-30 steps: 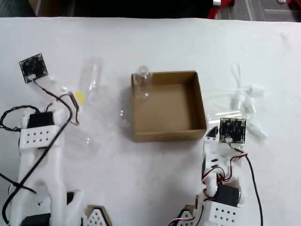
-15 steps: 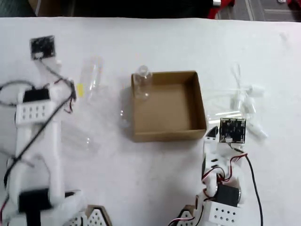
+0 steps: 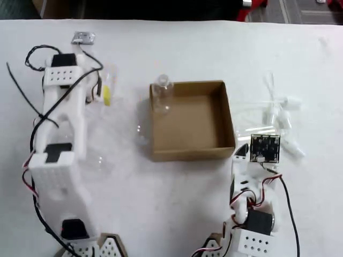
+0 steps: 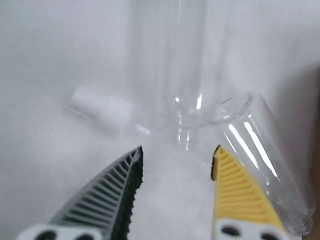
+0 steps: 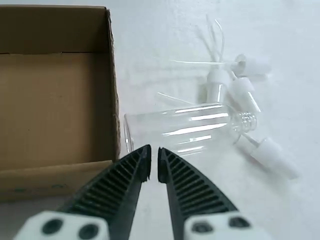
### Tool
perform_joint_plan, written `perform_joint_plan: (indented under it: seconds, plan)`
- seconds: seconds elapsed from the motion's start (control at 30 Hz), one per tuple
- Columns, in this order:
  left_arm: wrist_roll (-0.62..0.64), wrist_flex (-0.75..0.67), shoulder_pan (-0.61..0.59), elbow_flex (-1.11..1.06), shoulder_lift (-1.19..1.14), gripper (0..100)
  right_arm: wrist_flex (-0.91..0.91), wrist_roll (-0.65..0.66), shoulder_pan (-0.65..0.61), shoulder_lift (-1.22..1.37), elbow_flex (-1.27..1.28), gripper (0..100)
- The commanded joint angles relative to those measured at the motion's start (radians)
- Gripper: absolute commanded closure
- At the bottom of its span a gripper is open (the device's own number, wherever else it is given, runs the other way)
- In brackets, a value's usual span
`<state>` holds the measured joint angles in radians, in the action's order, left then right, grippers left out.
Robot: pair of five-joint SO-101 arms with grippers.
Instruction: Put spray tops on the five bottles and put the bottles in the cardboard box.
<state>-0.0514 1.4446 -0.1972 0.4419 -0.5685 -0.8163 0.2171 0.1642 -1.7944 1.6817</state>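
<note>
1. Left gripper (image 4: 178, 156), upper left of the high view: gapes wide and clasps nothing. Cannot tell whether it touches the table (image 3: 187, 48).
2. Pairs a grey finger (image 4: 117, 192) with a yellow finger (image 4: 239, 192). Both wedge-shaped plastic, with fine saw-tooth ribs along the inner edges and white bases.
3. Faces two bottles lying just beyond the tips: one (image 4: 180, 65) straight ahead, the other (image 4: 257, 142) slanting close along the yellow finger, their ends near together. Clear, smooth, glossy cylinders streaked with glare.
4. Has a white top (image 4: 102, 114) near it on the grey finger's side: a small matte stepped cylinder, lying apart from both bottles.
5. Right gripper (image 5: 153, 161), lower right of the high view: clenched to a thin slit and gripping nothing. Black ribbed fingers tapering to points.
6. Faces a third bottle (image 5: 185, 127), clear and on its side just beside the box (image 5: 113, 90), its threaded neck bare and turned away from the wall.
7. Past that neck, loose white tops (image 5: 235, 87) with thin clear tubes, heaped together.
8. Box at the centre of the high view: brown cardboard, square, open upward, with thin walls. Upright bottle (image 3: 162, 92) at its upper-left corner; cannot tell whether inside or outside.
9. Table white and matte throughout.
</note>
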Motion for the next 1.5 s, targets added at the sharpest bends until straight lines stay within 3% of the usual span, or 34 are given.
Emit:
perform_joint_plan:
  seconds: [0.0, 0.47, 0.53, 0.7, 0.83, 1.03, 1.13, 1.3, 1.47]
  plan:
    - [-0.008, 0.009, 0.016, 0.109, -0.044, 79, -0.005, 0.011, -0.012, -0.005, 0.009, 98.3]
    - [-0.003, 0.017, 0.019, 0.319, -0.292, 79, -0.005, 0.011, -0.012, -0.005, 0.009, 98.3]
    - [-0.005, 0.018, 0.019, 0.319, -0.3, 83, -0.005, 0.011, -0.012, -0.005, 0.009, 98.3]
    - [-0.008, 0.08, 0.036, 0.321, -0.298, 98, -0.004, 0.011, -0.012, -0.005, 0.009, 98.3]
    - [-0.002, 0.12, 0.039, 0.344, -0.297, 97, -0.002, 0.011, -0.012, -0.005, 0.009, 98.3]
    - [-0.006, 0.344, 0.036, 0.62, -0.297, 97, -0.005, 0.011, -0.012, -0.005, 0.009, 98.3]
    - [-0.006, 0.348, 0.025, 0.715, -0.289, 97, -0.005, 0.011, -0.012, -0.005, 0.009, 98.3]
    - [-0.012, 0.348, 0.012, 0.585, -0.127, 97, -0.005, 0.011, -0.012, -0.005, 0.009, 98.3]
    - [-0.232, 0.347, 0.048, 0.293, 0.191, 97, -0.005, 0.011, -0.012, -0.005, 0.009, 98.3]
